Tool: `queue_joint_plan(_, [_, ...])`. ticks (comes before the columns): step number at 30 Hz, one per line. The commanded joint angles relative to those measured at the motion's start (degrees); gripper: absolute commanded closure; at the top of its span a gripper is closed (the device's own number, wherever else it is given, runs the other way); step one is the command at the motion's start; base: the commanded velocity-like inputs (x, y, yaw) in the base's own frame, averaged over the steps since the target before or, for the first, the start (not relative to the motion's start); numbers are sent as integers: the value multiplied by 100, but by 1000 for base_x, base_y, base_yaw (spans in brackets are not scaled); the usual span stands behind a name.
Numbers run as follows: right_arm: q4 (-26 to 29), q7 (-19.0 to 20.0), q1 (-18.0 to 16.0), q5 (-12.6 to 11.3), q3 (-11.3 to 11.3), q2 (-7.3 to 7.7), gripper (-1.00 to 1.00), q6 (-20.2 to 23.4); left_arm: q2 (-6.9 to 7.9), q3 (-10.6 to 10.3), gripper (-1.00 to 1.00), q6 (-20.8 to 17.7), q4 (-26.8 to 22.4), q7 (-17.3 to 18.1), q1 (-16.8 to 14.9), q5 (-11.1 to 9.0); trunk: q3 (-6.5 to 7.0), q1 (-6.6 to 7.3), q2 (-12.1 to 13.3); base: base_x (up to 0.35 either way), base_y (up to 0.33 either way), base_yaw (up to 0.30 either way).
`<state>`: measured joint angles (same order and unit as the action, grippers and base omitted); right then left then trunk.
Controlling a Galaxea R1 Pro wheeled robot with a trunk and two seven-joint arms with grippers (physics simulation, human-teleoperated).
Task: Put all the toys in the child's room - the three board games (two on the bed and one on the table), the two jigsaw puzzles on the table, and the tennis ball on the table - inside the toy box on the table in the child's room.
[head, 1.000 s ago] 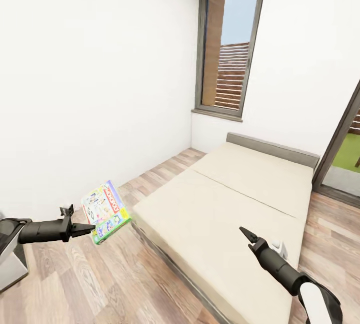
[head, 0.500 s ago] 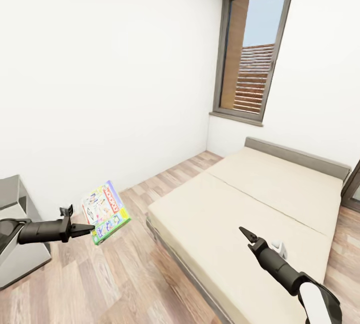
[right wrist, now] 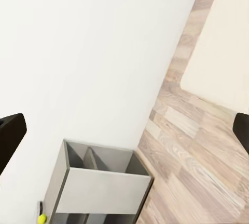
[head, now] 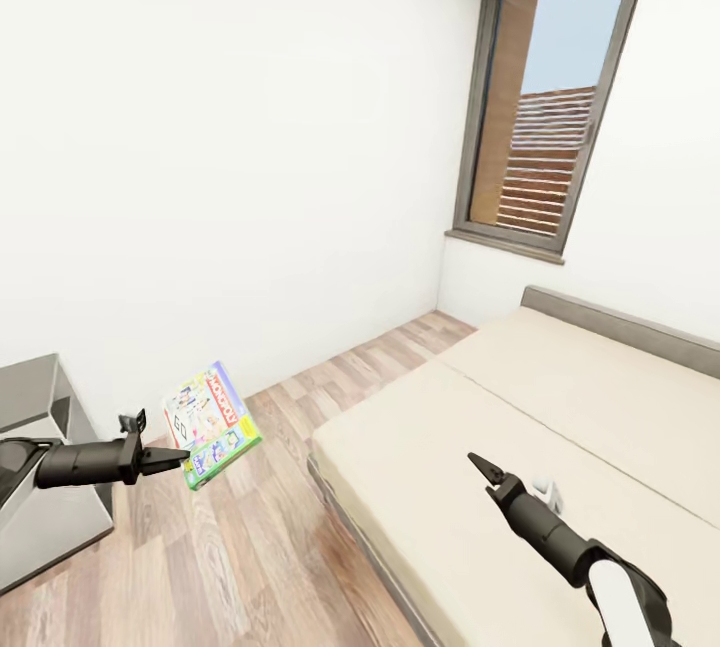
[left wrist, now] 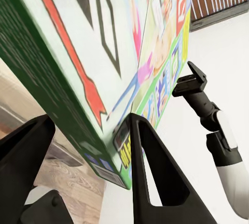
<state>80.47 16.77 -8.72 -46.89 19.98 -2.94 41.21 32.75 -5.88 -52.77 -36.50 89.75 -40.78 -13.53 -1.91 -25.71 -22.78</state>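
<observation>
Left pincer clamps the board game by its edge, held clear over the floor for carrying; right pincer hangs open above the bed.

A beige bed stands on the wooden floor at right, a grey cabinet near left.

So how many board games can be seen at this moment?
1: a board game clamped in the left end effector, held above the wooden floor beside the bed. Others may lie outside the views.
</observation>
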Motion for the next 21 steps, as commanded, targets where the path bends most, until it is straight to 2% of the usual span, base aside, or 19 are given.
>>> queue_joint_plan(1, [4,20,-7,4,8,-6,-100,40,6,-27,100,-55,2,25,-9,-27,-13,-7,-14,334,79,125])
queue_joint_plan(9, [3,20,-7,12,-11,-5,-100,36,10,-27,100,-54,2,25,-9,-27,-13,-7,-14,291,116,248])
queue_joint_plan(21, [3,20,-7,11,-11,-4,-100,36,-1,-27,100,-54,2,25,-9,-27,-13,-7,-14,27,13,289])
